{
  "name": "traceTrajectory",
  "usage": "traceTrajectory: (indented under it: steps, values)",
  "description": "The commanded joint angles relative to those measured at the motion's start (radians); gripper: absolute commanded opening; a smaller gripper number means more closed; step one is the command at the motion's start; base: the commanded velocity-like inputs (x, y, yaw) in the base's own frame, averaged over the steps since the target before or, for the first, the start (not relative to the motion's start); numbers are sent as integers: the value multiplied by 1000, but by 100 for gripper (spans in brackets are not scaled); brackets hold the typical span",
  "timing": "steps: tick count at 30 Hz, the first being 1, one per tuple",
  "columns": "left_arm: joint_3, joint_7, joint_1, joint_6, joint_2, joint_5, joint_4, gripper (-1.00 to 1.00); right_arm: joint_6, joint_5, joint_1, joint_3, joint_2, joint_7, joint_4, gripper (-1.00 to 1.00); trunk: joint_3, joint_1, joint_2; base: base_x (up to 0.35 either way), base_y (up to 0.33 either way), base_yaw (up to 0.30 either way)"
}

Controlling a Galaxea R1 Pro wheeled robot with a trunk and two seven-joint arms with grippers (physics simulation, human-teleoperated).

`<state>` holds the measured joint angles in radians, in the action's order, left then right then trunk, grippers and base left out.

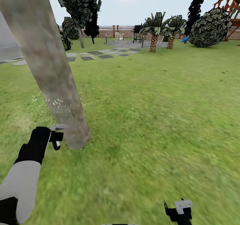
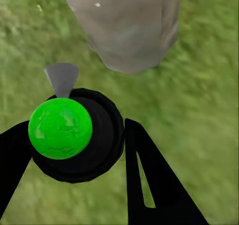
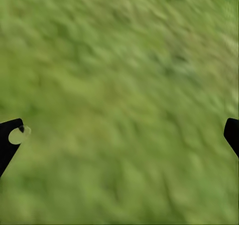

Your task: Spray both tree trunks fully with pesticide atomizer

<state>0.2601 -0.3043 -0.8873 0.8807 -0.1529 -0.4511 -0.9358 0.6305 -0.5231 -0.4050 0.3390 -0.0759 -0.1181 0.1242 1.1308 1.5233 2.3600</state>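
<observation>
Gripping the pesticide atomizer point(image 2: 102, 140) in the left gripper point(image 2: 74, 125), with the fingers point(image 2: 149, 185) clamped on either side of its black body. Aiming the grey nozzle point(image 2: 62, 78) ahead of the fingertips at the foot of the tree trunk point(image 2: 129, 30), which is near but not touching. Hanging the right gripper point(image 3: 119, 135) over bare grass point(image 3: 119, 60) with its jaws wide apart and nothing between them.

Judging by a small patch of pale specks point(image 1: 58, 105) just above the left gripper point(image 1: 56, 136) in the head view, possibly only beginning to wet this trunk point(image 1: 50, 68).

Risking, from here:
- Covering only a low band, by spraying from one height while the column is rising far above the gripper.
- Missing the far side, by standing on one side only instead of circling.
- Wasting spray on the grass just below the nozzle, by tilting it down or off to the side of the trunk's foot.
- Bumping the nozzle or fingers against the bark, by pressing in closer, and so twisting the round body in the grip.
- Forgetting the second tree, which cannot be picked out with certainty among the distant trees.
</observation>
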Motion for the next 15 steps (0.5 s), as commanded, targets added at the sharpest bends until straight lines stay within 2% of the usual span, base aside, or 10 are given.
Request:
traceTrajectory:
  steps: [1,4,6,8,12,15]
  values:
    - [1,-1,2,0,-5,0,-1,-100,0,0,0,0,0,0,0,100,0,0,0,30,20,0]
    - [2,-1,24,-5,-51,1,1,-100,0,1,0,0,1,-1,0,100,0,0,0,8,6,0]
    - [3,-1,38,-32,-56,3,3,-100,0,1,0,0,1,-1,0,100,0,0,0,1,1,9]
    - [4,-1,45,-66,-49,6,4,-100,0,1,0,0,1,-2,0,100,0,0,0,0,0,130]
    - [1,0,48,-84,9,11,3,-100,0,1,0,0,1,-2,0,100,0,0,0,0,0,259]
    - [4,-3,38,-83,24,11,-9,-100,0,1,0,0,1,-2,0,100,0,0,0,0,0,269]
